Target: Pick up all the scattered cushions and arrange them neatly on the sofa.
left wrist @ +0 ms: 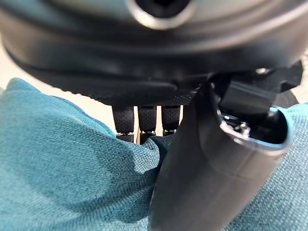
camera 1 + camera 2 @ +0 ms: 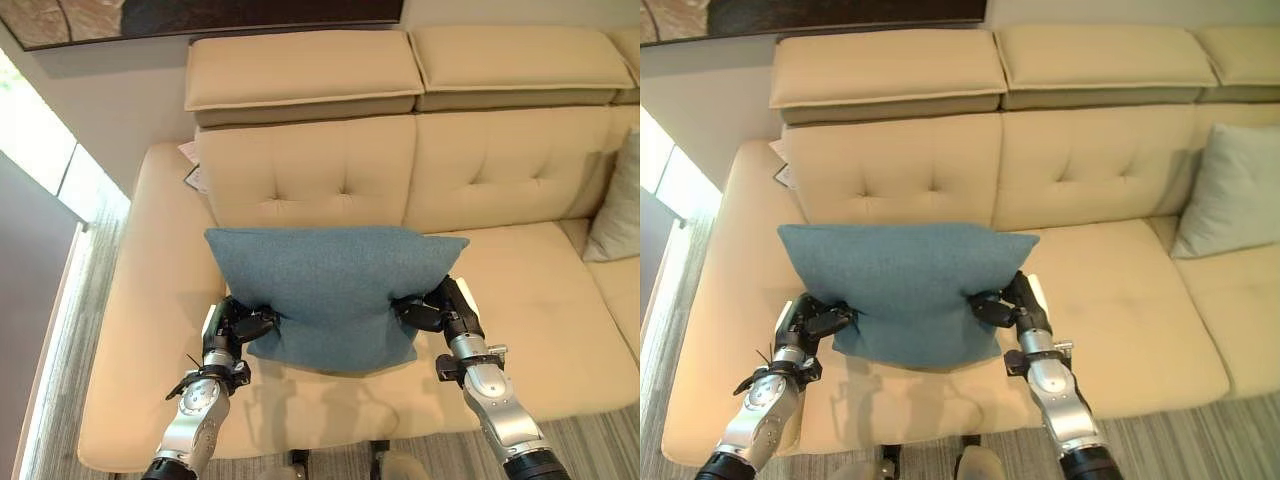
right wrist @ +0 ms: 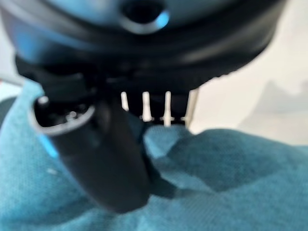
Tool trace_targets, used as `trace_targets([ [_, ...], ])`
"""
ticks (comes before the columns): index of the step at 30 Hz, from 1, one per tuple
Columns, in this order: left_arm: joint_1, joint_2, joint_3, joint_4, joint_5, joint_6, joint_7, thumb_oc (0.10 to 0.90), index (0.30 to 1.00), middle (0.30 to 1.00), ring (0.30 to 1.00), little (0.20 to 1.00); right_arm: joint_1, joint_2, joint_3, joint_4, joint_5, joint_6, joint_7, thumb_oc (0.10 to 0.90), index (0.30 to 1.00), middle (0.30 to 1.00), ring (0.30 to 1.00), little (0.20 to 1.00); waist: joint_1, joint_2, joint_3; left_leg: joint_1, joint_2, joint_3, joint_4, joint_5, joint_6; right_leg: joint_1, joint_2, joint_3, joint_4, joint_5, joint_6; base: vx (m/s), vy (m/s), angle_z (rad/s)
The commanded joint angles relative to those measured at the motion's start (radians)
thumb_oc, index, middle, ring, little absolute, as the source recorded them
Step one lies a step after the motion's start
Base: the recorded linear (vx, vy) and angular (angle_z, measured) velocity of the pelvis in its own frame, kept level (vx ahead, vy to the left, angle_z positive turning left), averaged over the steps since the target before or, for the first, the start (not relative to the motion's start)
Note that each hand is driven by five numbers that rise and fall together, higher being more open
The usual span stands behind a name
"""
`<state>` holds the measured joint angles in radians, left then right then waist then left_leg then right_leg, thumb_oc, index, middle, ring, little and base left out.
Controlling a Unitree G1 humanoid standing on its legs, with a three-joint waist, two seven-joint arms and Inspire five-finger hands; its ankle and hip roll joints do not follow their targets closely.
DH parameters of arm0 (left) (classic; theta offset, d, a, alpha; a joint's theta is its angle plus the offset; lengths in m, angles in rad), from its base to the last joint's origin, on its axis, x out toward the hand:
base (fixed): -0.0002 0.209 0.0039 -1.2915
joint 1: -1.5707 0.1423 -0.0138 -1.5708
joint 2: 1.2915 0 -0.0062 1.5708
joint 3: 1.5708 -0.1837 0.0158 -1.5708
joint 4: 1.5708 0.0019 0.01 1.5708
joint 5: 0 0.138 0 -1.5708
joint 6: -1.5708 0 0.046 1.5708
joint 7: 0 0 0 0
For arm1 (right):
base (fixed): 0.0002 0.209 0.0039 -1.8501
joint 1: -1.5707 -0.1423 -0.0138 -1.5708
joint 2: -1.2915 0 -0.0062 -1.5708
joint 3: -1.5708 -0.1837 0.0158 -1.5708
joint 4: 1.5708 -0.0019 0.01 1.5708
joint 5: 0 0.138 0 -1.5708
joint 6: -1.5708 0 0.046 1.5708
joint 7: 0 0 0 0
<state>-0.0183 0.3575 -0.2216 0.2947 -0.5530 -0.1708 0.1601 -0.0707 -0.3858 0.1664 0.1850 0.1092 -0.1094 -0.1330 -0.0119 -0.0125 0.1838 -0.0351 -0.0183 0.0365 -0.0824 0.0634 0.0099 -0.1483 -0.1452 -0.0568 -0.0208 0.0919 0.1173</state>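
Two robot hands carry one blue cushion (image 2: 330,300) upright over the sofa (image 2: 540,300) seat, the left robot hand (image 2: 243,325) and right robot hand (image 2: 432,308) each pinching a lower side, likely keeping it level. Pale cushion (image 2: 1230,190) rests far right.

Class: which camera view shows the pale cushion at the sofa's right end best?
The right eye view: the pale cushion shows nearly whole, leaning against the sofa backrest. The left eye view cuts it at the edge; the wrist views show blue cushion fabric instead.
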Motion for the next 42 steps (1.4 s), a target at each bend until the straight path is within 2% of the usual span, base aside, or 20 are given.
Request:
trace_targets([
  [1, -0.116, -0.047, -0.023, -0.207, 0.036, -0.162, -0.036, 0.400, 0.300, 0.300, 0.300, 0.300, -0.109, 0.031, 0.027, -0.145, -0.027, -0.120, 0.012, 0.400, 0.300, 0.300, 0.300, 0.300, 0.015, -0.029, -0.114, -0.025, -0.004, -0.010, 0.027, -0.096, -0.031, 0.033, 0.027, -0.043, 0.011, -0.070, 0.046, 0.04, -0.140, 0.11],
  [4, -0.131, -0.061, -0.027, -0.206, 0.041, -0.165, -0.016, 0.400, 0.300, 0.300, 0.300, 0.300, -0.116, 0.017, 0.019, -0.160, -0.042, -0.124, -0.015, 0.400, 0.300, 0.300, 0.300, 0.300, 0.011, -0.018, -0.110, -0.044, 0.012, -0.028, -0.003, -0.073, -0.052, 0.043, 0.044, -0.077, -0.052, -0.057, 0.036, 0.04, -0.114, 0.09],
  [8, -0.140, -0.065, -0.026, -0.234, 0.043, -0.172, 0.000, 0.400, 0.300, 0.300, 0.300, 0.300, -0.128, 0.021, 0.013, -0.166, -0.040, -0.132, -0.041, 0.400, 0.300, 0.300, 0.300, 0.300, 0.009, -0.014, -0.097, -0.082, 0.023, -0.038, -0.005, -0.056, -0.065, 0.025, 0.055, -0.100, -0.066, -0.061, 0.031, -0.05, -0.079, 0.24],
  [9, -0.166, -0.069, -0.028, -0.259, 0.042, -0.186, 0.014, 0.400, 0.300, 0.300, 0.300, 0.300, -0.166, 0.026, 0.013, -0.172, -0.037, -0.144, -0.069, 0.400, 0.300, 0.300, 0.300, 0.300, 0.009, -0.008, -0.087, -0.139, 0.028, -0.046, -0.005, -0.033, -0.081, -0.017, 0.064, -0.110, -0.066, -0.062, 0.031, -0.09, -0.033, 0.15],
  [10, -0.167, -0.070, -0.028, -0.259, 0.042, -0.186, 0.014, 0.400, 0.300, 0.300, 0.300, 0.300, -0.167, 0.026, 0.013, -0.171, -0.037, -0.144, -0.069, 0.400, 0.300, 0.300, 0.300, 0.300, 0.008, -0.008, -0.089, -0.144, 0.028, -0.047, -0.005, -0.032, -0.081, -0.021, 0.064, -0.110, -0.066, -0.062, 0.031, -0.16, -0.048, 0.03],
  [11, -0.221, -0.069, -0.044, -0.264, 0.057, -0.200, 0.033, 0.400, 0.300, 0.300, 0.300, 0.300, -0.210, 0.026, 0.014, -0.175, -0.046, -0.155, -0.101, 0.400, 0.300, 0.300, 0.300, 0.300, 0.005, -0.004, -0.085, -0.186, 0.030, -0.051, -0.005, -0.017, -0.095, -0.057, 0.068, -0.117, -0.066, -0.061, 0.031, -0.06, -0.016, 0.03],
  [14, -0.283, -0.070, -0.060, -0.258, 0.074, -0.212, 0.059, 0.400, 0.300, 0.300, 0.300, 0.300, -0.258, 0.023, 0.019, -0.177, -0.057, -0.162, -0.129, 0.400, 0.300, 0.300, 0.300, 0.300, -0.002, 0.004, -0.097, -0.231, 0.030, -0.056, -0.005, -0.008, -0.104, -0.097, 0.070, -0.121, -0.066, -0.057, 0.031, -0.06, 0.001, 0.13],
  [15, -0.367, -0.065, -0.078, -0.245, 0.098, -0.229, 0.098, 0.400, 0.300, 0.300, 0.300, 0.300, -0.329, 0.022, 0.027, -0.166, -0.060, -0.168, -0.164, 0.400, 0.300, 0.300, 0.300, 0.300, -0.008, 0.008, -0.100, -0.265, 0.031, -0.062, -0.005, 0.002, -0.110, -0.129, 0.072, -0.123, -0.066, -0.050, 0.032, -0.04, 0.006, 0.15],
  [16, -0.368, -0.065, -0.078, -0.245, 0.098, -0.229, 0.098, 0.400, 0.300, 0.300, 0.300, 0.300, -0.329, 0.022, 0.027, -0.165, -0.060, -0.168, -0.164, 0.400, 0.300, 0.300, 0.300, 0.300, -0.008, 0.008, -0.100, -0.265, 0.031, -0.062, -0.005, 0.002, -0.110, -0.130, 0.072, -0.123, -0.066, -0.049, 0.032, -0.04, 0.019, 0.20],
  [21, -0.548, -0.032, -0.108, -0.204, 0.131, -0.255, 0.172, 0.400, 0.300, 0.300, 0.300, 0.300, -0.501, -0.001, 0.060, -0.111, -0.068, -0.167, -0.235, 0.400, 0.300, 0.300, 0.300, 0.300, -0.012, 0.014, -0.111, -0.326, 0.023, -0.067, -0.005, 0.019, -0.119, -0.193, 0.076, -0.112, -0.066, -0.034, 0.031, -0.02, 0.027, 0.04],
  [22, -0.638, -0.017, -0.130, -0.160, 0.138, -0.261, 0.203, 0.400, 0.300, 0.300, 0.300, 0.300, -0.591, -0.024, 0.076, -0.080, -0.073, -0.159, -0.259, 0.400, 0.300, 0.300, 0.300, 0.300, -0.014, 0.013, -0.113, -0.349, 0.024, -0.062, -0.005, 0.021, -0.126, -0.215, 0.078, -0.108, -0.066, -0.031, 0.030, 0.00, 0.000, 0.00],
  [23, -0.642, -0.017, -0.130, -0.157, 0.138, -0.262, 0.203, 0.400, 0.300, 0.300, 0.300, 0.300, -0.595, -0.024, 0.076, -0.078, -0.072, -0.160, -0.260, 0.400, 0.300, 0.300, 0.300, 0.300, -0.015, 0.013, -0.113, -0.354, 0.023, -0.063, -0.005, 0.027, -0.125, -0.220, 0.077, -0.108, -0.066, -0.027, 0.030, -0.04, 0.031, 0.01],
  [25, -0.773, -0.002, -0.168, -0.070, 0.138, -0.263, 0.241, 0.400, 0.300, 0.300, 0.300, 0.300, -0.720, -0.046, 0.108, -0.017, -0.072, -0.151, -0.296, 0.400, 0.300, 0.300, 0.300, 0.300, -0.018, 0.013, -0.116, -0.384, 0.020, -0.060, -0.005, 0.035, -0.131, -0.253, 0.075, -0.106, -0.066, -0.016, 0.031, -0.02, 0.014, 0.01],
  [26, -0.779, -0.003, -0.168, -0.065, 0.137, -0.265, 0.241, 0.400, 0.300, 0.300, 0.300, 0.300, -0.727, -0.047, 0.109, -0.013, -0.072, -0.153, -0.297, 0.400, 0.300, 0.300, 0.300, 0.300, -0.018, 0.013, -0.114, -0.386, 0.019, -0.060, -0.005, 0.036, -0.131, -0.255, 0.075, -0.106, -0.066, -0.015, 0.031, 0.00, 0.000, 0.00],
  [27, -0.877, 0.014, -0.201, 0.018, 0.131, -0.262, 0.263, 0.400, 0.300, 0.300, 0.300, 0.300, -0.818, -0.056, 0.139, 0.050, -0.061, -0.147, -0.322, 0.400, 0.300, 0.300, 0.300, 0.300, -0.018, 0.012, -0.107, -0.396, 0.019, -0.056, -0.005, 0.036, -0.135, -0.267, 0.075, -0.101, -0.066, -0.013, 0.033, 0.00, 0.000, 0.00],
  [28, -0.881, 0.014, -0.201, 0.020, 0.131, -0.263, 0.263, 0.400, 0.300, 0.300, 0.300, 0.300, -0.823, -0.057, 0.139, 0.052, -0.061, -0.148, -0.322, 0.400, 0.300, 0.300, 0.300, 0.300, -0.019, 0.012, -0.106, -0.401, 0.018, -0.056, -0.005, 0.042, -0.134, -0.271, 0.074, -0.101, -0.066, -0.008, 0.033, -0.03, 0.023, 0.01],
  [30, -1.022, 0.048, -0.246, 0.160, 0.124, -0.253, 0.279, 0.400, 0.300, 0.300, 0.300, 0.300, -0.952, -0.072, 0.185, 0.153, -0.047, -0.142, -0.350, 0.400, 0.300, 0.300, 0.300, 0.300, -0.017, 0.012, -0.086, -0.419, 0.018, -0.050, -0.005, 0.046, -0.140, -0.293, 0.073, -0.097, -0.066, -0.003, 0.039, -0.02, 0.010, 0.00],
  [32, -1.100, 0.064, -0.268, 0.244, 0.108, -0.247, 0.281, 0.400, 0.300, 0.300, 0.300, 0.300, -1.022, -0.080, 0.209, 0.215, -0.034, -0.137, -0.363, 0.400, 0.300, 0.300, 0.300, 0.300, -0.016, 0.012, -0.073, -0.431, 0.019, -0.049, -0.005, 0.052, -0.142, -0.306, 0.073, -0.095, -0.066, 0.004, 0.044, -0.04, 0.022, -0.02],
  [36, -1.176, 0.086, -0.286, 0.362, 0.063, -0.237, 0.268, 0.400, 0.300, 0.300, 0.300, 0.300, -1.101, -0.081, 0.248, 0.331, 0.012, -0.132, -0.370, 0.400, 0.300, 0.300, 0.300, 0.300, -0.014, 0.013, -0.045, -0.457, 0.019, -0.044, -0.005, 0.067, -0.144, -0.337, 0.073, -0.090, -0.066, 0.016, 0.051, -0.03, 0.020, -0.03],
  [42, -1.147, 0.080, -0.268, 0.394, 0.026, -0.232, 0.261, 0.400, 0.300, 0.300, 0.300, 0.300, -1.098, -0.059, 0.267, 0.432, 0.050, -0.109, -0.359, 0.400, 0.300, 0.300, 0.300, 0.300, -0.013, 0.015, -0.019, -0.476, 0.015, -0.044, -0.005, 0.075, -0.145, -0.359, 0.071, -0.086, -0.066, 0.022, 0.053, -0.01, 0.015, 0.11],
])
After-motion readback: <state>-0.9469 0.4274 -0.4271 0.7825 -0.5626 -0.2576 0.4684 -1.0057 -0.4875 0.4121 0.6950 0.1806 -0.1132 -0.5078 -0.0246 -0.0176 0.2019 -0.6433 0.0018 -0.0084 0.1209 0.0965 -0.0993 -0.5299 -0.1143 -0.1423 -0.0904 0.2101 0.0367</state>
